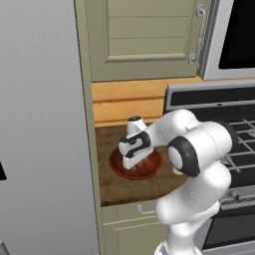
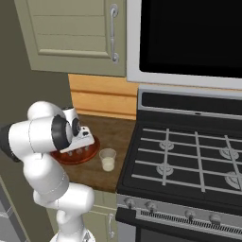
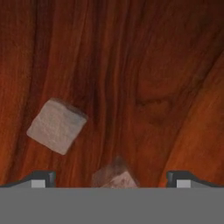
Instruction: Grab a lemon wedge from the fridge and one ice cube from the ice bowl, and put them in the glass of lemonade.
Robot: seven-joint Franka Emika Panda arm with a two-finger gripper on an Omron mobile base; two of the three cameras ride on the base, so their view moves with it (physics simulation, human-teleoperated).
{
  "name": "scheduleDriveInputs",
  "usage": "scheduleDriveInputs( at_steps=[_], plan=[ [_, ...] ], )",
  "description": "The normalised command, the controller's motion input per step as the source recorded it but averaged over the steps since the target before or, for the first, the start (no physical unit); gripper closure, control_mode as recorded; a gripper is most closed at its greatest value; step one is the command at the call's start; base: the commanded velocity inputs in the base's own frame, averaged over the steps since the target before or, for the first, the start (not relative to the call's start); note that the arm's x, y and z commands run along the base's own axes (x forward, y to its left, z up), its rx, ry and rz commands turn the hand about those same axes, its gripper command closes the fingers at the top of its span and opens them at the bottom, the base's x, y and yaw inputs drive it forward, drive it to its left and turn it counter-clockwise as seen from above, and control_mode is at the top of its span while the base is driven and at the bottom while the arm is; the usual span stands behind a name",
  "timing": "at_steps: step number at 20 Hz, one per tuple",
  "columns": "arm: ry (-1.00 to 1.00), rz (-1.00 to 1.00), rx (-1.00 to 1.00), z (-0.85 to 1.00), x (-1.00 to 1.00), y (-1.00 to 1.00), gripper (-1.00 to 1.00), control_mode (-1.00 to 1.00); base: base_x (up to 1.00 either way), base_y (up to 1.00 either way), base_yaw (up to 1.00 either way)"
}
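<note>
Two-finger gripper [image 3: 111, 179] spread wide, low inside wide reddish-brown wooden ice bowl [image 1: 119, 169]. Pale whitish-grey ice cube [image 3: 114, 177] between tips; second cube [image 3: 56, 126] beside. Risk: off-centre close squirts cube aside.

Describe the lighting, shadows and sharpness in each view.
Left base view: soft even light, a faint shadow under the ice bowl. Right base view: the glass of lemonade is crisp, no glare. Hand view: close and slightly soft, an ice cube casts a thin shadow.
</note>
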Motion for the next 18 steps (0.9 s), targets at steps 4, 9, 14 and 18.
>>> scheduleDriveInputs(
  at_steps=[4,9,14,18],
  plan=[
    [0.0,0.0,0.0,-0.2,0.19,0.0,1.0,-1.0,0.0,0.0,0.0],
    [-0.02,0.0,0.0,-0.17,0.14,0.0,1.0,-1.0,0.0,0.0,0.0],
    [0.0,0.0,0.0,-0.04,0.16,-0.01,1.0,-1.0,0.0,0.0,0.0],
    [-0.05,-0.02,0.02,0.15,-0.08,-0.17,1.0,-1.0,0.0,0.0,0.0]
  ],
)
